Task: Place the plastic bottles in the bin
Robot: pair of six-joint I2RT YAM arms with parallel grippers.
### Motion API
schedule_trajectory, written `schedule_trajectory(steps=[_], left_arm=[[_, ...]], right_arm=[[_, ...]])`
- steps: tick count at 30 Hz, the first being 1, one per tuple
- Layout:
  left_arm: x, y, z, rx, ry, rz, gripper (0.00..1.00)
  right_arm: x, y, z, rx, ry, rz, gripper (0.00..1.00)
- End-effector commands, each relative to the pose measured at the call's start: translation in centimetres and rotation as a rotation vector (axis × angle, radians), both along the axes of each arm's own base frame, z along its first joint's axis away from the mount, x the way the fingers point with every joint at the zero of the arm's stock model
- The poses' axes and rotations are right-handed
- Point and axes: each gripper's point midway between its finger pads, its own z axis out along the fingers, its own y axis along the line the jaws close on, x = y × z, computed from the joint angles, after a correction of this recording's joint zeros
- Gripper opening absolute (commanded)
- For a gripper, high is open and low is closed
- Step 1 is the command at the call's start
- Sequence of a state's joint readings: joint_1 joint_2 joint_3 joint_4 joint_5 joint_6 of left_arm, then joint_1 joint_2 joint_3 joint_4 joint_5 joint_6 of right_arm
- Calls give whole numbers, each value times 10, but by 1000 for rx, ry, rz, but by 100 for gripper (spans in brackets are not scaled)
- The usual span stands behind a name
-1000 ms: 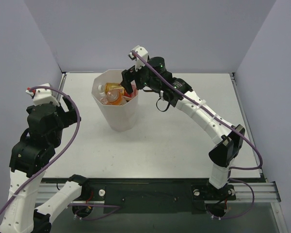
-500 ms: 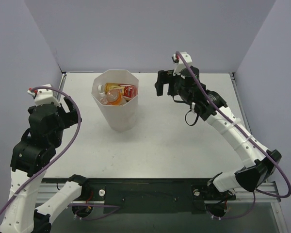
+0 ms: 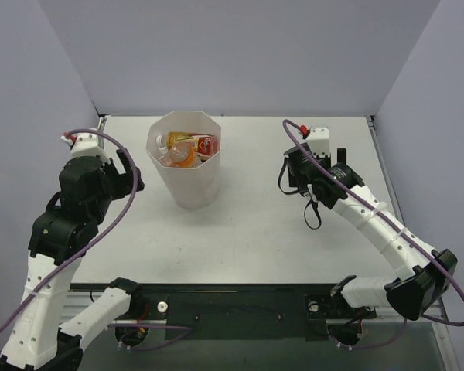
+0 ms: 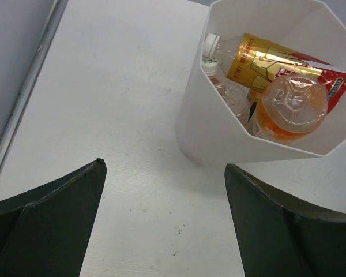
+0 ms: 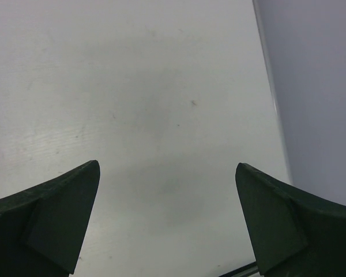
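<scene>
The white octagonal bin [image 3: 193,189] stands upright at the table's back left. Several plastic bottles [image 3: 182,151] lie inside it. The left wrist view shows the bin [image 4: 213,133] holding an orange-filled bottle [image 4: 291,107], a clear bottle [image 4: 230,95] with a white cap, and a white-capped bottle with a gold and red label [image 4: 265,63]. My left gripper [image 3: 133,174] is open and empty, just left of the bin [image 4: 164,173]. My right gripper [image 3: 292,176] is open and empty over bare table, well right of the bin [image 5: 167,167].
The table's right edge and the purple side wall [image 5: 317,86] show in the right wrist view. The table's left edge rail [image 4: 29,98] runs beside my left gripper. Purple walls enclose the back and both sides.
My right arm has pulled back from over the bin, swinging right and toward the front, and is empty now. My left arm has moved a little toward the bin.
</scene>
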State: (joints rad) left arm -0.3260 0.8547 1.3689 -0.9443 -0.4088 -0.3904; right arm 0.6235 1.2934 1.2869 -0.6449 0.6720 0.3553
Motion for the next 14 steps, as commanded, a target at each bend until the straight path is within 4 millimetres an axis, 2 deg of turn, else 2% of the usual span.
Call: schedule_trajectory(steps=[1, 2, 3, 5, 7, 10, 14], left_arm=[[18, -49, 4, -107, 9, -213, 95], [20, -58, 1, -115, 24, -257, 95], [20, -74, -7, -141, 67, -337, 94], [24, -83, -18, -162, 114, -359, 94], [27, -81, -25, -165, 124, -332, 95], [30, -80, -22, -163, 101, -323, 95], [34, -79, -22, -157, 101, -313, 95]], right_arm=[[-19, -37, 17, -158, -34, -109, 98], [-22, -38, 17, -167, -35, -101, 98], [-24, -39, 18, -166, -42, -103, 98], [-27, -40, 17, -164, -43, -97, 98], [-31, -42, 15, -161, -45, -99, 98], [-35, -46, 11, -161, -39, -94, 98], [-35, -41, 5, -157, -14, -54, 98]])
